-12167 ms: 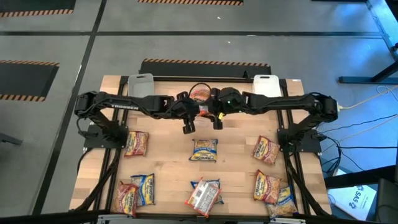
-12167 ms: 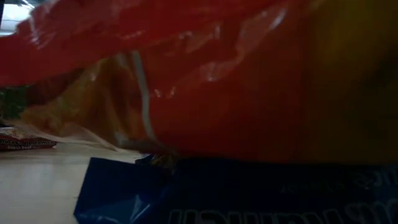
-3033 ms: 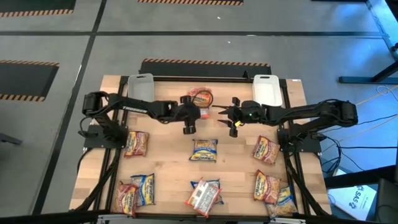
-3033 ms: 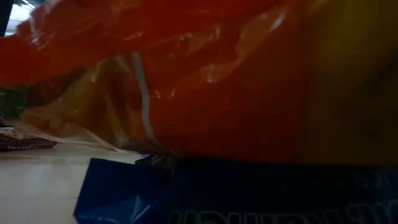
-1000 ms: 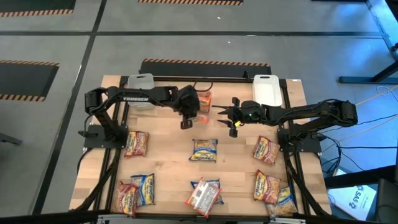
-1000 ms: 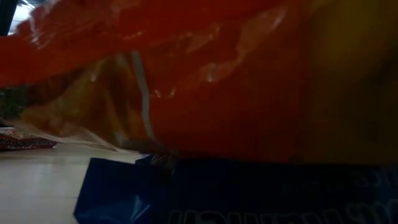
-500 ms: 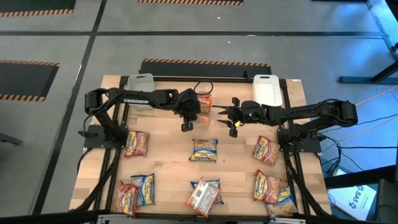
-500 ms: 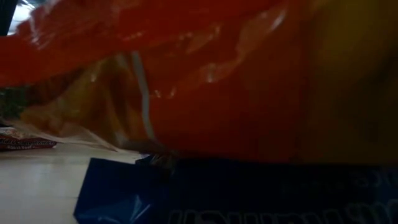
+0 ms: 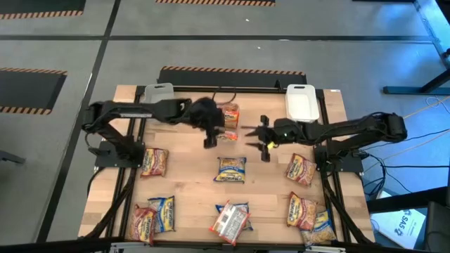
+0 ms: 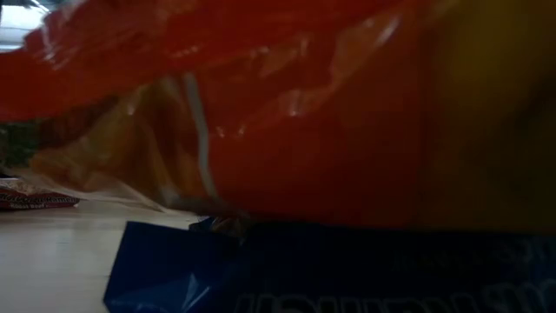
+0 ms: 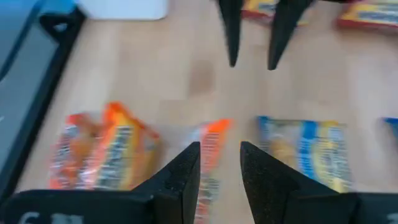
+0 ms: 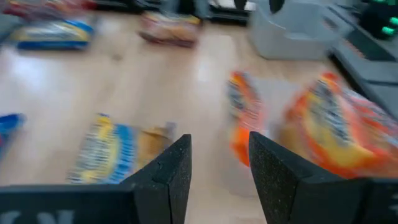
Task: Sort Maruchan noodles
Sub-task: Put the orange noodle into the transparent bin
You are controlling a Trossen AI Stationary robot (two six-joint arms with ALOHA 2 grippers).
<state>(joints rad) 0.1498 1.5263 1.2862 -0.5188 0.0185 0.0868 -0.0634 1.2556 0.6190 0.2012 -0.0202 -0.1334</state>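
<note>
Maruchan noodle packets lie flat across the table. A pink-orange packet (image 9: 228,112) lies at the far middle, also in the left wrist view (image 11: 102,155). My left gripper (image 9: 219,135) hovers just on its near side, part open and empty above a second pink-orange packet (image 11: 212,146), seen edge-on. My right gripper (image 9: 254,139) faces it from the right, open (image 12: 219,168), touching nothing. A blue-yellow packet (image 9: 230,169) lies at the table's centre. In the low view, a red-orange packet (image 10: 304,113) lying on a blue one (image 10: 347,278) blocks everything else. My left gripper holds nothing between its two fingers (image 11: 186,171). The second packet rests on the table, below the fingertips. The fingers come slanting from the table's left.
Two pale plastic bins stand at the far edge, one left (image 9: 160,95) and one right (image 9: 302,102). More packets lie at left (image 9: 155,161), right (image 9: 301,169) and along the near edge (image 9: 230,219). Bare wood shows between the rows.
My left arm has kept its gripper nearly in place, with its elbow swinging out, and is blurred with motion. The packet has stayed on the table. My right gripper has stayed open.
</note>
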